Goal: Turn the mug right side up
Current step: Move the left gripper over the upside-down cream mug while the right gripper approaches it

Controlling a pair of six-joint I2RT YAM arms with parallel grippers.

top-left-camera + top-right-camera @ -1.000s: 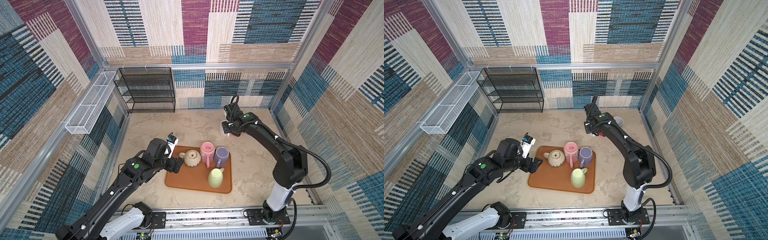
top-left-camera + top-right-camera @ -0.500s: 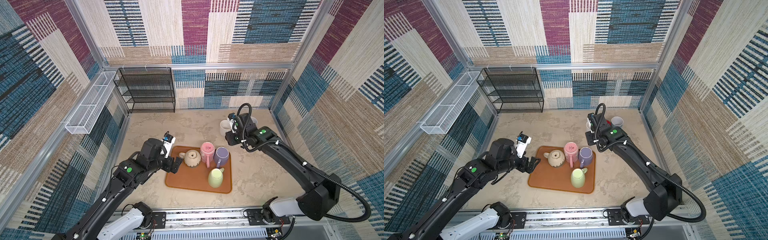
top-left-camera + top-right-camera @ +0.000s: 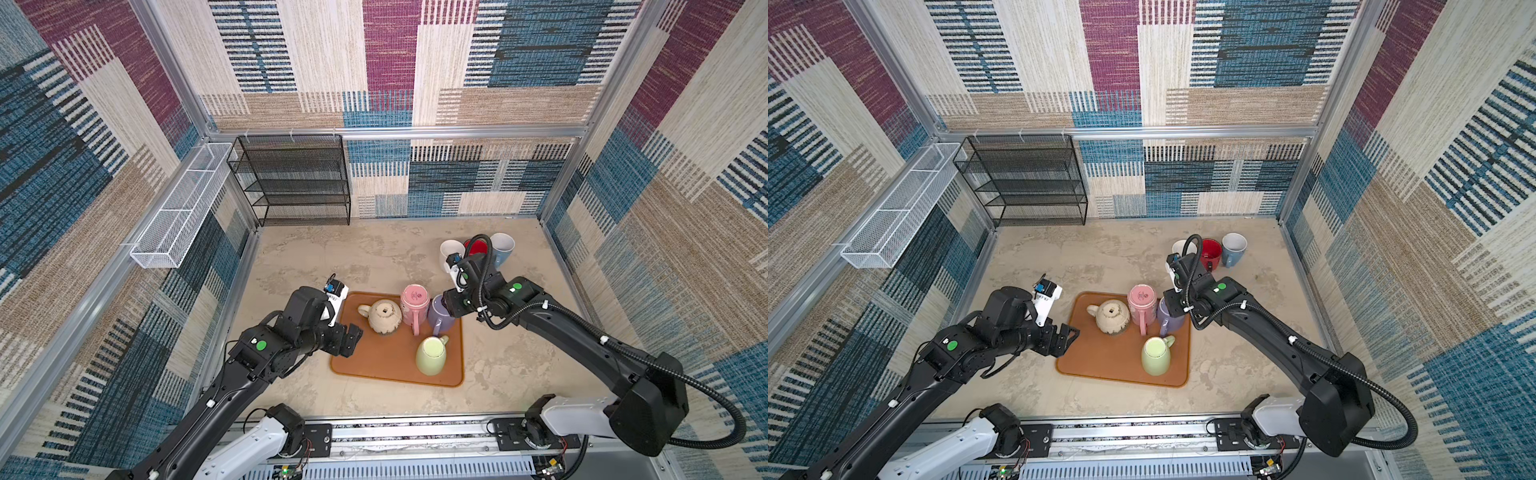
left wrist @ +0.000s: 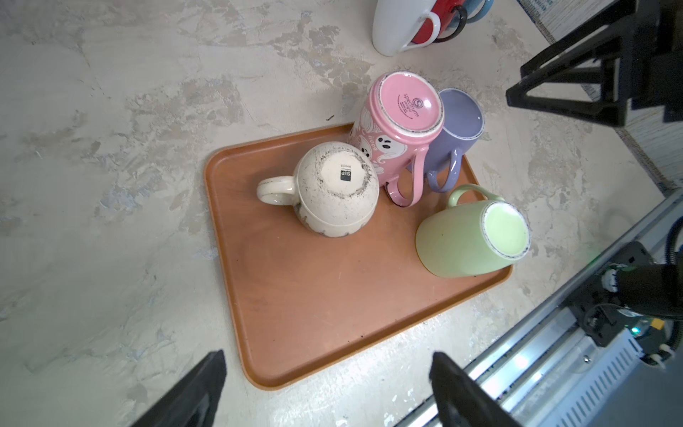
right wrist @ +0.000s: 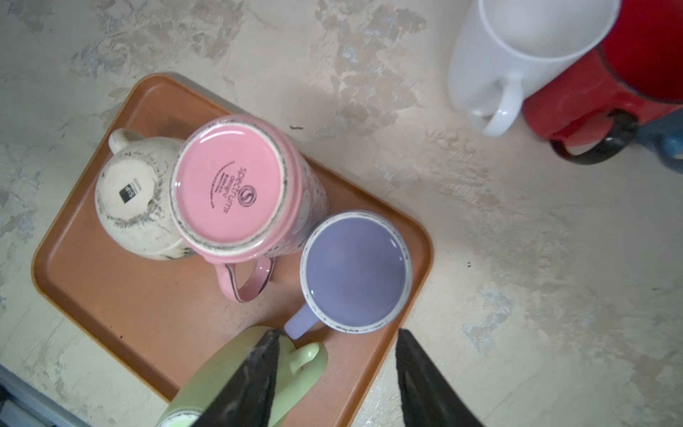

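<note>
Purple mug (image 5: pixel 356 270), seemingly base-up, sits just ahead of the right hand (image 5: pixel 337 332), which is spread and empty.

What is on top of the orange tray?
A cream mug, a pink mug, a purple mug and a green mug. The cream and pink ones stand base up, hiding whatever is beneath them.

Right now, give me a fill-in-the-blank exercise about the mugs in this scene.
1. The tray holds ___ mugs, all bottom up.
2. The mug between the cream mug and the purple mug is ___.
3. Off the tray, the red mug stands between the white mug and the ___ mug.
Missing words: four; pink; blue.
</note>
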